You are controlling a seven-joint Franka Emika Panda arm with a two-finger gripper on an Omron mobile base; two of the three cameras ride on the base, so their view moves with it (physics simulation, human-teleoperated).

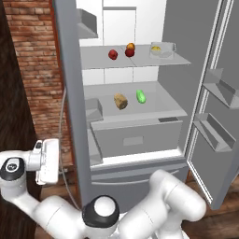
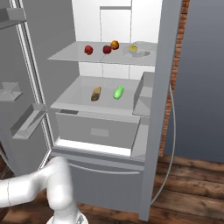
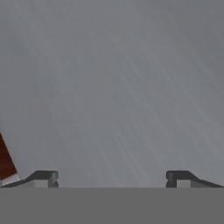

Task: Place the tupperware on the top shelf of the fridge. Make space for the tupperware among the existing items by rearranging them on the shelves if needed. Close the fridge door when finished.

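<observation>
Tupperware (image 1: 161, 49) already sits on the top shelf (image 1: 98, 60) at its right end, clear of the two red fruits (image 1: 113, 54) and the orange fruit (image 1: 130, 46) grouped mid-shelf; the right base view shows the same spacing, nothing touching. Bread chunk (image 1: 120, 101) and green vegetable (image 1: 141, 96) lie side by side on the lower shelf (image 1: 158, 100), apart from each other. So placing looks done and no rearranging seems needed; the step in hand is closing the fridge (image 1: 135, 184). Both doors stand open. The hand (image 1: 46, 161) is off to the left, outside the left door (image 1: 70, 93). In the hand view the gripper (image 3: 111, 179) faces brushed grey metal, likely that door's outer face, close up, with jaws spread wide and nothing between the fingertips (image 3: 43, 178). Contact with the door can't be confirmed. Next move probably: press flat on the panel and sweep it shut, then go round for the right door (image 1: 219, 93), which hangs far open. Risk: palm slipping off the door edge mid-swing.
</observation>
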